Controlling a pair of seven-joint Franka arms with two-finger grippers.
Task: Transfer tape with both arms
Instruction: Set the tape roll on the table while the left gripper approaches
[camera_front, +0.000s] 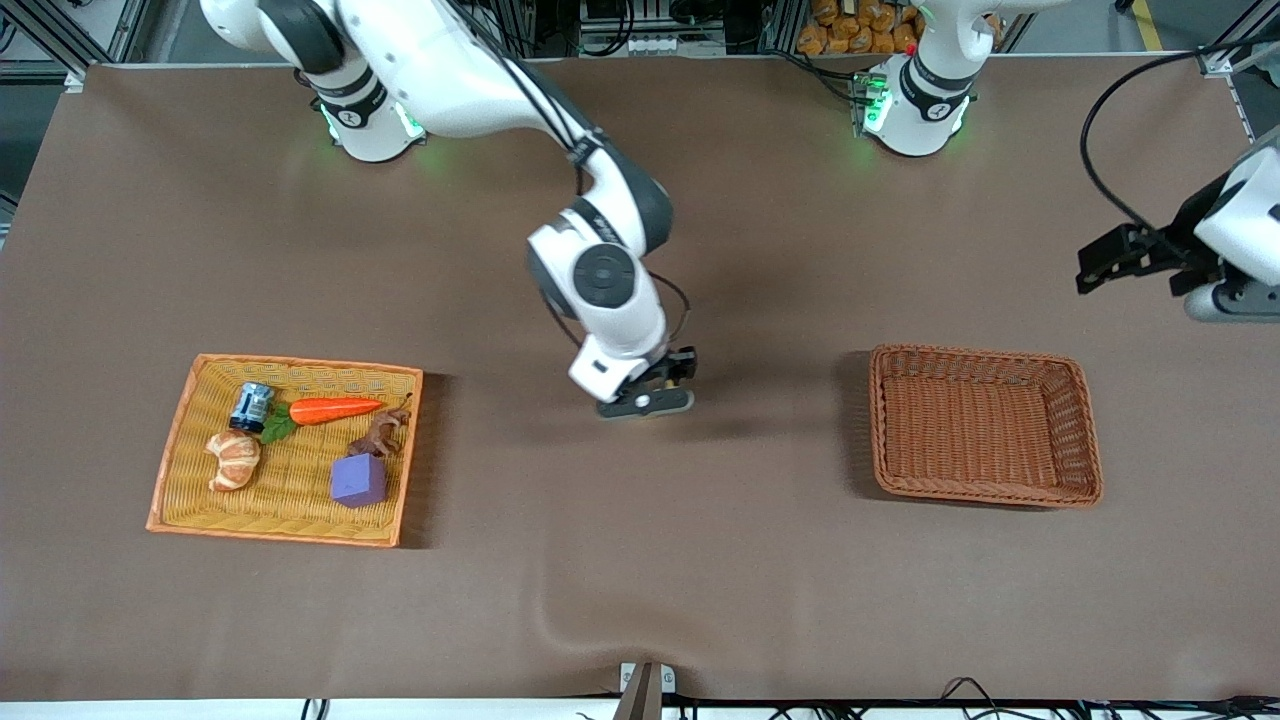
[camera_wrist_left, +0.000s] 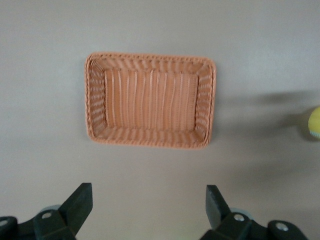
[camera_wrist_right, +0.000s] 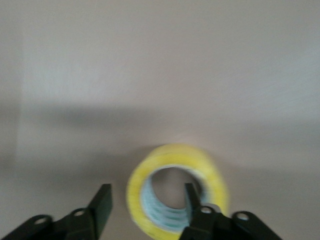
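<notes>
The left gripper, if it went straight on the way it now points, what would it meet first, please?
Probably the bare brown tablecloth. The left gripper, fingers open, points down at cloth just short of the empty brown wicker basket; depth is unclear, so it might catch the basket's rim instead.

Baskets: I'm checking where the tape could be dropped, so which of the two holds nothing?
The darker brown basket toward the left arm's end holds nothing; the orange-rimmed basket holds a carrot, croissant and purple cube.
</notes>
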